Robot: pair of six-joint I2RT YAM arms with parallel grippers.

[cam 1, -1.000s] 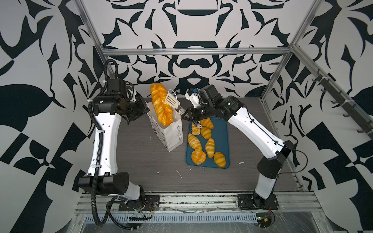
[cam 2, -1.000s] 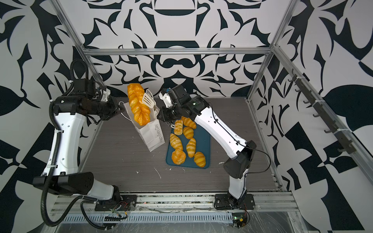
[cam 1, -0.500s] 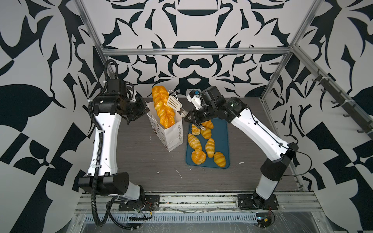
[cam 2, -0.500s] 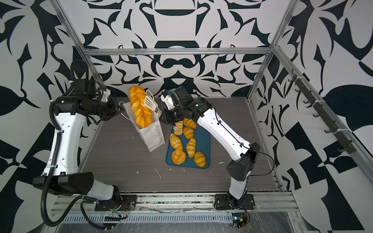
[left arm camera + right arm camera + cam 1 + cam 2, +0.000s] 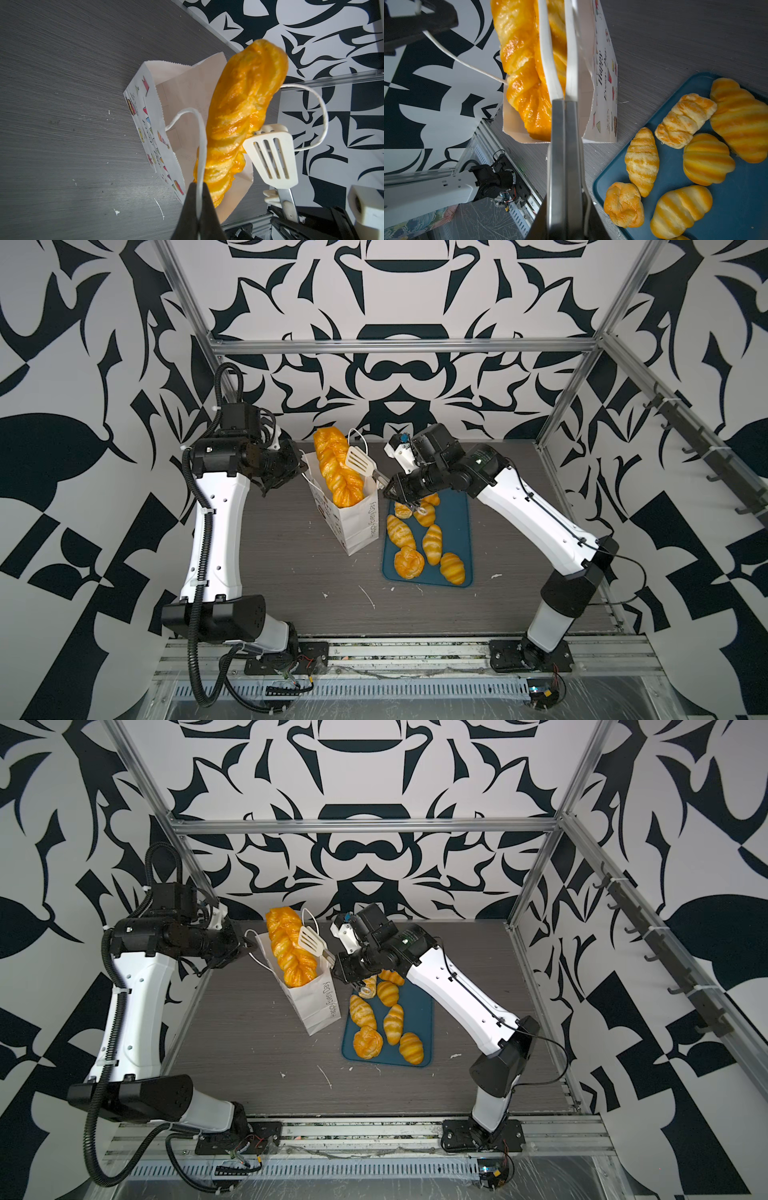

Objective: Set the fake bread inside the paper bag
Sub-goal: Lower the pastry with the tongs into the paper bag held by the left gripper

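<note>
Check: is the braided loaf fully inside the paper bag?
Partly. The braided loaf stands in the paper bag; its upper part sticks out.

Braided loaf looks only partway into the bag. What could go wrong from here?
The braided loaf sticks well out of the paper bag; if the tongs pull away it may tip out or topple the bag.
The left gripper steadies the bag only by a thin cord handle; a tug could tear it or tilt the bag.

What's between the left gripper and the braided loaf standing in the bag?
Just the bag's cord handle, pinched in the shut left gripper, and the paper bag wall nearest it, before the braided loaf. Both top views show this.
</note>
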